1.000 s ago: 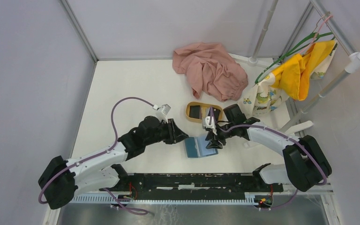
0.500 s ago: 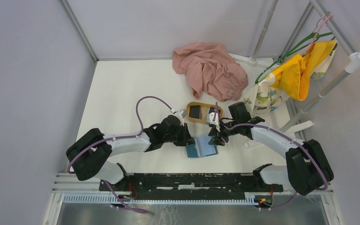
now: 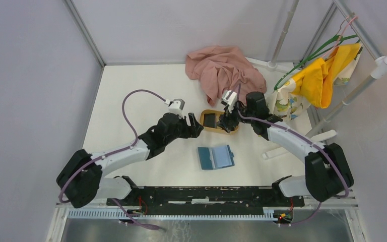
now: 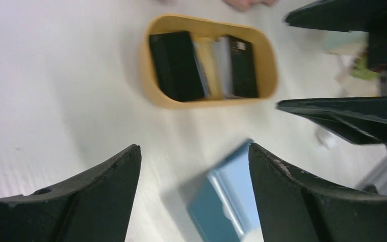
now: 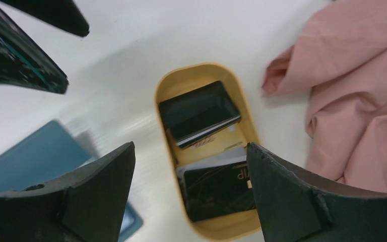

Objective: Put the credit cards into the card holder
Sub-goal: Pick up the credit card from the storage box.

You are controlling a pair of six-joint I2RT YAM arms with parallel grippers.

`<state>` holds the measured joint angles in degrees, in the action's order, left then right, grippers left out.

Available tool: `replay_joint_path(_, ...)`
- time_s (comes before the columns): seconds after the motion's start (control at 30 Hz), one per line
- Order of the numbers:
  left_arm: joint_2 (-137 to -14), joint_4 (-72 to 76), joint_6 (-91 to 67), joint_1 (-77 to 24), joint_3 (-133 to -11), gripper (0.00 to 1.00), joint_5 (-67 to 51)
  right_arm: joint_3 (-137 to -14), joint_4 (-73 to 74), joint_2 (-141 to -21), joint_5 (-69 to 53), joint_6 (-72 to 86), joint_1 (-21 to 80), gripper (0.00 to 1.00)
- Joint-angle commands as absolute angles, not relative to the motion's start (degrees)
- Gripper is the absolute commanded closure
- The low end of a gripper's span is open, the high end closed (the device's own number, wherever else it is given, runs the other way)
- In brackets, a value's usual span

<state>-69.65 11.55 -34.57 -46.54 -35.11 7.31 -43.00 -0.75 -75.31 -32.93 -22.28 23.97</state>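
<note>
Jaws wide apart on both sides, nothing between them. My left gripper [image 3: 195, 126] is empty and sits just off the left end of the oval tan tray [image 3: 204, 117]. My right gripper [image 3: 225, 122] is empty too and hangs over the tray's right end. The two are close to each other, not touching.

Left wrist view: the tray [image 4: 151, 96] lies straight ahead of my left gripper [image 4: 194, 151], beyond the fingertips. Two black credit cards [image 4: 176, 65] sit inside it, one toward each end, with pale card edges between them. My other gripper's black fingers [image 4: 342, 116] are off to the right.

Right wrist view: the tray [image 5: 164, 85] is directly under my right gripper [image 5: 190, 148], running lengthwise between the fingers. One of the credit cards [image 5: 199, 112] is at the far end, and the other, with light print on it, at the near end. Pink cloth [image 5: 363, 91] lies off to the right, just past the tray.

Card holder [image 3: 215, 157] lies open and flat on the table [image 3: 131, 101], lighter blue inside up. It is behind both grippers, toward my bases, clear of both and of the tray. It shows blurred at the bottom of the left wrist view [image 4: 221, 201] and at lower left of the right wrist view [image 5: 30, 156]. No card visible in it.
</note>
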Motion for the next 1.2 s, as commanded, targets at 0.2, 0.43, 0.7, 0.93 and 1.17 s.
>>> replay_joint_path(0.2, -94.35, 7.62, -32.75, -39.25, -52.46, 0.31, 3.75, -48.67, -13.04, -86.78, -22.17, 7.21, 24.27, 0.18)
replay_joint_path(0.43, -105.78, -2.64, -31.36, -39.19, -63.69, 0.54, 9.18, -45.64, -16.73, -88.92, -27.03, 14.16, 22.42, 0.2)
replay_joint_path(0.7, -105.94, -6.72, -32.92, -39.89, -64.43, 0.8, 11.15, -43.82, -18.35, -90.51, -29.95, 18.44, 22.04, 0.22)
replay_joint_path(0.93, -100.61, -11.25, -39.64, -43.45, -61.03, 0.95, 14.96, -39.44, -24.57, -91.79, -33.12, 27.91, 22.01, 0.27)
replay_joint_path(1.17, -98.2, -16.18, -47.28, -47.74, -60.3, 0.97, 18.67, -37.0, -27.53, -93.52, -34.43, 33.38, 22.06, 0.3)
